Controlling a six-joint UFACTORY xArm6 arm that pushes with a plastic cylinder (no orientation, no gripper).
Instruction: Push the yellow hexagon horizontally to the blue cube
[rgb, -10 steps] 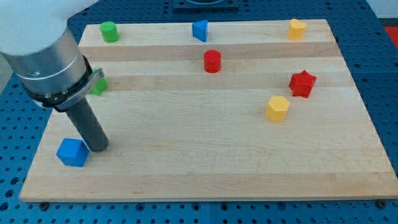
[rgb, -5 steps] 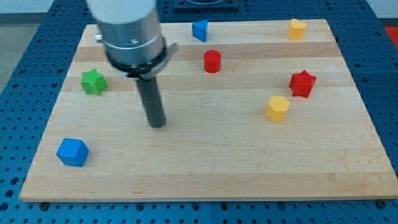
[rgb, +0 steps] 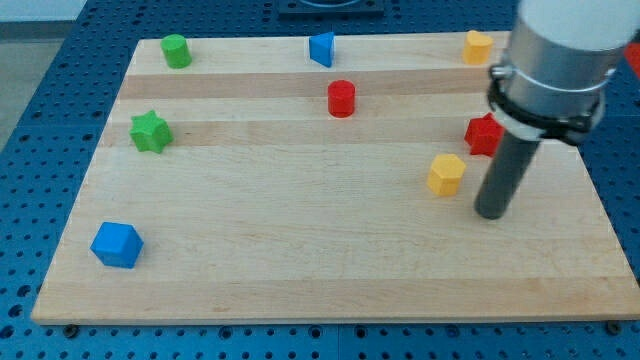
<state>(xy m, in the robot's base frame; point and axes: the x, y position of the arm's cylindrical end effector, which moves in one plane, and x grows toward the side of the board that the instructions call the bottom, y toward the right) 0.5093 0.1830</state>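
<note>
The yellow hexagon (rgb: 447, 174) lies on the wooden board (rgb: 300, 230), right of centre. The blue cube (rgb: 117, 245) sits far off at the board's lower left. My tip (rgb: 490, 214) rests on the board just right of and slightly below the yellow hexagon, a small gap apart from it. The arm's body comes down from the view's upper right and partly hides the red star (rgb: 483, 134).
A green star (rgb: 150, 131) is at the left. A green cylinder (rgb: 177, 50), a second small blue block (rgb: 321, 48) and a second yellow block (rgb: 477, 46) lie along the top edge. A red cylinder (rgb: 342, 98) stands at upper centre.
My tip has swept from beside the blue cube at the lower left, across the board, to the right side of the yellow hexagon. No block has moved.
</note>
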